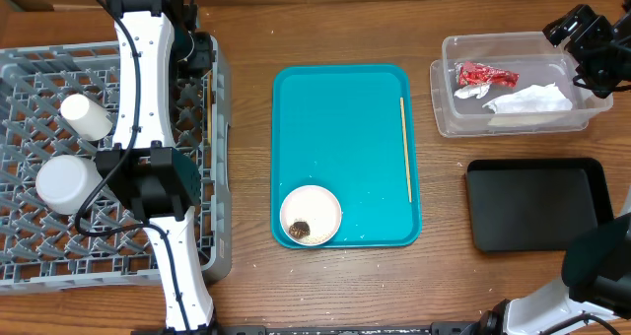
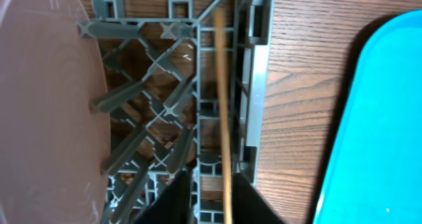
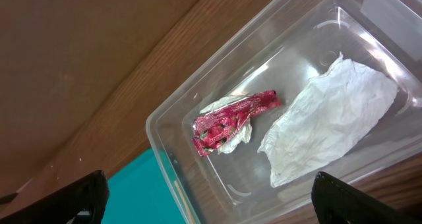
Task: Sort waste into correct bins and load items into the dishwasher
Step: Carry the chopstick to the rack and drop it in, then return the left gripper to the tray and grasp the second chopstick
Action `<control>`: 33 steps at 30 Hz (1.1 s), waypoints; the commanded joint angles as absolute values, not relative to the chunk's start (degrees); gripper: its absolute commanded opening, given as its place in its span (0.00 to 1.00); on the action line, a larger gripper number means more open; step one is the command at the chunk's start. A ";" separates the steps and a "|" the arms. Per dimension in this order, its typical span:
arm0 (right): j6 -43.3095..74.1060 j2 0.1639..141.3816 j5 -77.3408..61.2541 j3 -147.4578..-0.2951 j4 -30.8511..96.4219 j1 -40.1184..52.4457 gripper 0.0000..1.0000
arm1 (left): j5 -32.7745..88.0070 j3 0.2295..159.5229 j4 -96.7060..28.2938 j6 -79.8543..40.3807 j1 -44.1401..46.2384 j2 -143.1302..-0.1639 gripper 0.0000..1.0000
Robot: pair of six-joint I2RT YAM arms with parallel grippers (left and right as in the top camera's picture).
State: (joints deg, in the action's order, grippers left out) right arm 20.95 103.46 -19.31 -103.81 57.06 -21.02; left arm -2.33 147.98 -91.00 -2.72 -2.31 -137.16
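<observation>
While set at the right wall of a square grey plastic dish rack [image 1: 30, 266]: thin wooden chopstick [image 2: 223, 105].
Left gripper [image 2: 212, 188] slightly parted around it; right gripper [image 3: 211, 197] spread wide over a clear plastic rectangular tub [image 3: 155, 128] well right of the rack, with crumpled red wrapper [image 3: 234, 118] and white paper napkin [image 3: 330, 118] inside.

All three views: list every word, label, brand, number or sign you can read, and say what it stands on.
Red wrapper in the clear tub: some print, too crumpled and blurred to read.
No other text, number or sign shows in any view.
</observation>
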 commanded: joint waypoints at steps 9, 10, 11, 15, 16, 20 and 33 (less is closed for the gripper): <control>21.06 102.56 -19.51 -105.23 56.90 -21.12 1.00 | 2.63 152.77 -91.92 -1.91 -0.62 -134.63 0.37; 21.06 102.56 -19.53 -105.23 56.90 -21.12 1.00 | 3.49 153.91 -91.96 -1.93 -0.10 -133.88 0.40; 21.06 102.56 -19.51 -105.23 56.90 -21.12 1.00 | 4.82 155.09 -91.94 -1.93 0.56 -133.03 0.43; 21.06 102.56 -19.51 -105.23 56.90 -21.12 1.00 | 12.82 158.45 -91.37 -6.68 3.84 -129.45 0.51; 21.06 102.56 -19.51 -105.23 56.90 -21.12 1.00 | 15.05 158.58 -91.13 -9.65 5.02 -128.70 0.51; 21.06 102.56 -19.51 -105.23 56.90 -21.12 1.00 | 20.38 158.52 -91.11 -17.47 11.66 -128.22 0.51; 21.06 102.56 -19.51 -105.23 56.90 -21.12 1.00 | 0.78 158.34 -77.58 -38.09 42.15 -147.50 0.45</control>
